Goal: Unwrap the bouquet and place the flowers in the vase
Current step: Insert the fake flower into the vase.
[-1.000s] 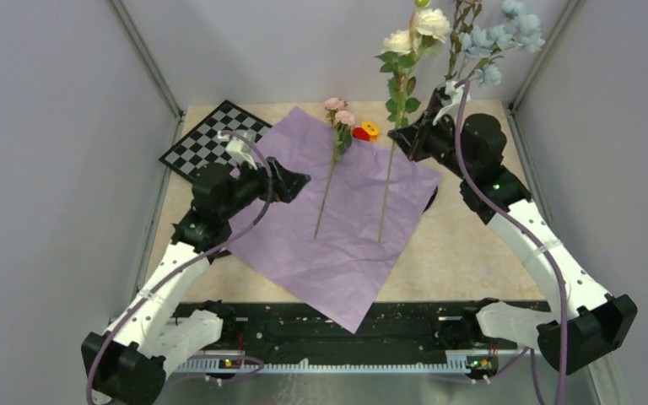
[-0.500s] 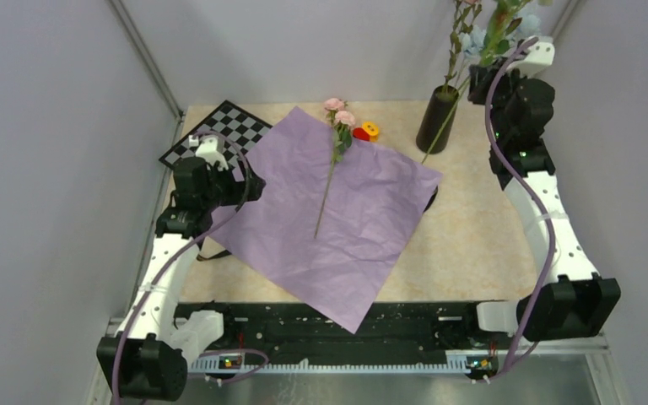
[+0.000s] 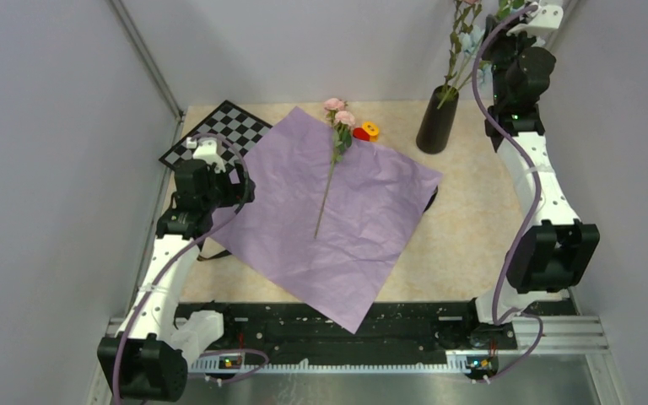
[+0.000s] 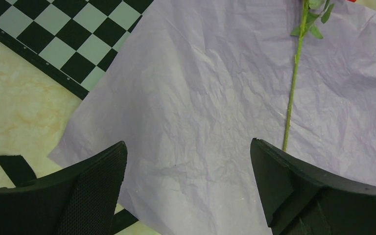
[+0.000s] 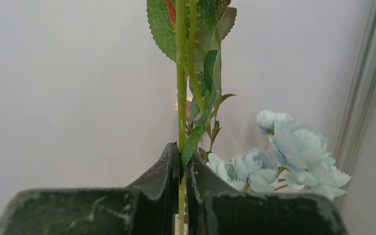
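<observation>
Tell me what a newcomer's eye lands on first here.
The big sheet of lilac paper spread flat mid-scene grabs attention first, with a single pink-flowered stem lying along it. Next is the right end effector, raised high at the far right corner and shut on a green stem above the dark vase.

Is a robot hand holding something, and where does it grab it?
The right gripper pinches a flower stem, below its big leaves. The left gripper holds nothing.
</observation>
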Robot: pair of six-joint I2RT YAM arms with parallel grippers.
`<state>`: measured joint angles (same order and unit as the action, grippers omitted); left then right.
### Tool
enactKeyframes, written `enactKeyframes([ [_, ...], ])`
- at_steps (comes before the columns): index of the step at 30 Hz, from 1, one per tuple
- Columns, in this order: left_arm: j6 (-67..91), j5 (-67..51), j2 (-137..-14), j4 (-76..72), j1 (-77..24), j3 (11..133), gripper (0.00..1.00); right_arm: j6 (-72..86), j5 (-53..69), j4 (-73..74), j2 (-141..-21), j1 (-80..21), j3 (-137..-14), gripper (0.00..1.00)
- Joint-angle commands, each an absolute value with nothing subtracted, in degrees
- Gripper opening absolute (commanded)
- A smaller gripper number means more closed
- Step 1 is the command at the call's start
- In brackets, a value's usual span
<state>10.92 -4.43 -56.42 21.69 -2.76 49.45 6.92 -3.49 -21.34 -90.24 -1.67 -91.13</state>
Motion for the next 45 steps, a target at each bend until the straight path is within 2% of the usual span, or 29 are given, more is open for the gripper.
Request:
enactKeyframes([
  [1,9.45,-3.0,-56.07,21.09,-2.46,49.4,0.99,4.56,-4.25,-26.68,-93.25,-0.88,-98.02,0.0],
  [8,9.16,-2.77,-56.42,21.12,-2.32,49.33,0.99,2.87,-4.95,-25.77,-97.49,-0.61,-103.91,0.0],
  [22,9.23,-2.68,-56.61,21.09,-1.68,49.31,0.99,2.58,-5.83,-26.72,-98.06,0.62,-104.0,0.0],
  [45,9.58,-4.12,-57.04,20.83,-1.19,49.15,0.99,2.97,-0.9,-30.64,-101.31,0.26,-89.99,0.0],
])
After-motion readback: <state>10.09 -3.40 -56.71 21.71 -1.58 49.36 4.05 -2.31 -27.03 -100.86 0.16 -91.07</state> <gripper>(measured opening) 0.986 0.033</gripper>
